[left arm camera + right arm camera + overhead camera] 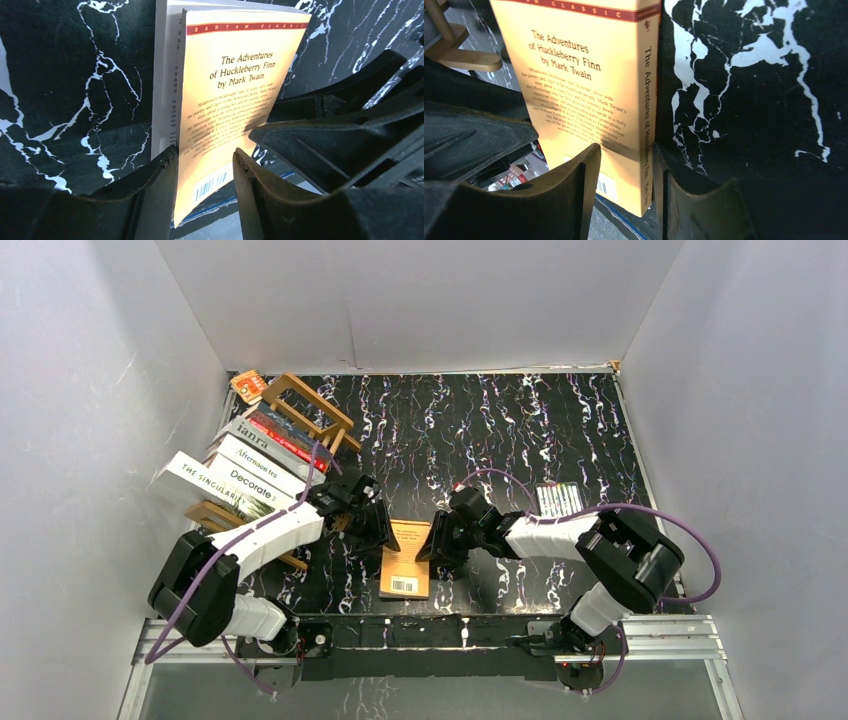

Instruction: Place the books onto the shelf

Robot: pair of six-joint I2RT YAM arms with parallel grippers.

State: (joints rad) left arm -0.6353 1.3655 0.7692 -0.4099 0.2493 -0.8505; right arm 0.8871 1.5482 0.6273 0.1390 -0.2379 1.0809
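An orange paperback [405, 560], "The Adventures of Huckleberry Finn", lies back cover up at the near middle of the table, between my two grippers. My left gripper [383, 530] is open at the book's left edge. In the left wrist view, that gripper [205, 152] straddles the paperback [235, 90]: one finger touches the page side and a gap shows at the other. My right gripper [626, 147] is open around the spine side of the paperback [589, 85], one finger against the spine. Several books [255, 465] lean in a row on the wooden shelf [318, 410] at the left.
A small orange card [248, 387] lies at the back left corner behind the shelf. A pack of coloured markers [560, 500] sits behind the right arm. White walls close in the black marbled table [480, 430] on three sides. A shelf rail [466, 59] shows in the right wrist view.
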